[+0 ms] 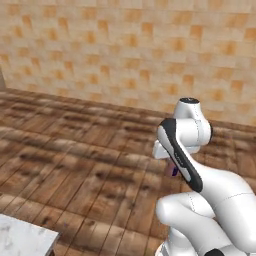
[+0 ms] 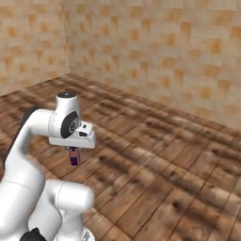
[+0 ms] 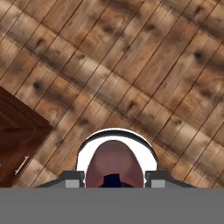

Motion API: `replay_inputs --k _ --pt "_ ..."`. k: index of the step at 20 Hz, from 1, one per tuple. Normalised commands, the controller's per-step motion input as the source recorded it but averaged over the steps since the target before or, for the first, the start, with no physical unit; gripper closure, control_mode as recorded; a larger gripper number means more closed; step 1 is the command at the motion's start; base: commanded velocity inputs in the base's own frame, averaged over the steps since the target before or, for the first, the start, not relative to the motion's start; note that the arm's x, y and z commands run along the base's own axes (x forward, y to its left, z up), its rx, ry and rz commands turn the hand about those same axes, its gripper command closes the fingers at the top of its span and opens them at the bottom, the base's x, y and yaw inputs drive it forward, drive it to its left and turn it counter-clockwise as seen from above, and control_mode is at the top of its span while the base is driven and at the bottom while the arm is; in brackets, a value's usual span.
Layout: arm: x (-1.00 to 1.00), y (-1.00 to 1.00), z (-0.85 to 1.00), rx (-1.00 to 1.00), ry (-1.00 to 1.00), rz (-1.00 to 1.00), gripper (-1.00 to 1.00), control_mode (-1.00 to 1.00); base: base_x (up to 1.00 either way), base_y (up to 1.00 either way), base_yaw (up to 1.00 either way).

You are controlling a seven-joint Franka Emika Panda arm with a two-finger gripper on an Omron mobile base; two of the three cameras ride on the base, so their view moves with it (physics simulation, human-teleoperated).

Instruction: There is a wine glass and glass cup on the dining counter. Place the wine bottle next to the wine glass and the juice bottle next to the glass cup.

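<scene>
My gripper (image 2: 74, 150) hangs over the wooden floor, pointing down, shut on the juice bottle (image 2: 74, 156), a small pinkish-red bottle with a dark purple cap. In the hand view the juice bottle (image 3: 114, 162) sits between the two fingertips of the gripper (image 3: 114, 179), seen from the cap end. A sliver of the juice bottle (image 1: 174, 171) peeks out behind the forearm in the left base view. The wine glass, the glass cup and the wine bottle are out of view.
Brown plank floor (image 1: 75, 150) stretches to a tan tiled wall (image 1: 125, 50). The corner of a white-grey marble top (image 1: 22, 240) shows at the lower left. A dark reddish-brown wood cabinet side (image 3: 17, 140) stands at the left of the hand view.
</scene>
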Motion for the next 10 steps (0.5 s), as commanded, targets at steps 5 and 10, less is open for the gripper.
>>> replay_inputs --k 5,10 --pt "0.0 0.0 0.0 0.0 0.0 0.0 1.0 1.0 0.92 0.0 0.28" --pt "0.0 0.0 0.0 0.0 0.0 0.0 1.0 1.0 0.88 0.0 0.32"
